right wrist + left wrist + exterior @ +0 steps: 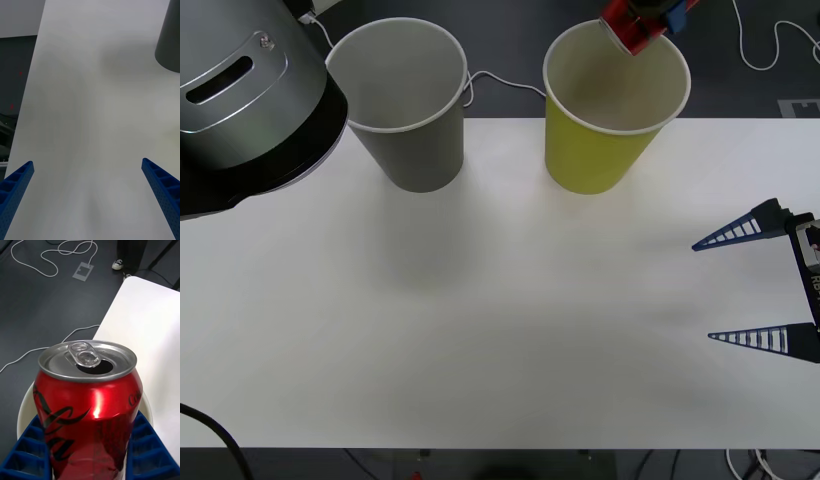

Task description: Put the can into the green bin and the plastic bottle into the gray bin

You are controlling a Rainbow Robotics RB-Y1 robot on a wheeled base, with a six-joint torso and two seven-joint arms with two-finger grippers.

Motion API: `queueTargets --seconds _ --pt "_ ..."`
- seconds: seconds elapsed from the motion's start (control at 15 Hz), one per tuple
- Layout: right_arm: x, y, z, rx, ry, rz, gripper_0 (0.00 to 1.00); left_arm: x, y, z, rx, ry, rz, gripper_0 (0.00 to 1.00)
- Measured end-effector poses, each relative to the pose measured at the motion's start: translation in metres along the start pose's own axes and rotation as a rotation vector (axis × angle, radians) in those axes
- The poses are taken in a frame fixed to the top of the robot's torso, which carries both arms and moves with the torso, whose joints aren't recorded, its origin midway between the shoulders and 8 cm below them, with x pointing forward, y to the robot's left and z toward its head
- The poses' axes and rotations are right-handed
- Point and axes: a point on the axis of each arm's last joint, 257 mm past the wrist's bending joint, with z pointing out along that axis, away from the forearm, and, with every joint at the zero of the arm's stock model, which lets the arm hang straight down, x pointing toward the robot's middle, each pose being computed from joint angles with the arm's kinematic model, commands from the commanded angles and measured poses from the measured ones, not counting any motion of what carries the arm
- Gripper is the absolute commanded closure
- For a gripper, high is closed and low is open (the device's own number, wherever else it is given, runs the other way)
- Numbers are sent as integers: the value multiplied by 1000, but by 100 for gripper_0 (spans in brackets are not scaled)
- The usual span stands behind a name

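Gripping can [88, 408] above green bin [595, 150], left hand [650, 25] cropped | right hand [755, 285] spread

- The can [88, 408] — held between the left gripper's [88, 461] blue fingers — carries black script lettering on its red side; a curling flourish and part of a letter near its edge show, but no whole word can be read.
- On the right gripper's [755, 285] body, in the front view, a small pale patch shows dark marks — too small to read.
- Both cups are plain, with no print on them.
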Motion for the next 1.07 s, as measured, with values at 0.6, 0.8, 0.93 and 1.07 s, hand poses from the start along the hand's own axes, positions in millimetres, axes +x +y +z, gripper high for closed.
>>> queueTargets --seconds 0.6,0.8,0.93,1.07 --pt "0 0 0 0 0 0 0 2 6 -18 76 -28 -46 0" --pt "0 0 0 0 0 0 0 25 18 -39 117 -26 -39 0" --pt "0 0 0 0 0 0 0 48 24 -52 135 -31 -24 0" --pt "0 0 0 0 0 0 0 76 33 -71 146 -38 -16 0"
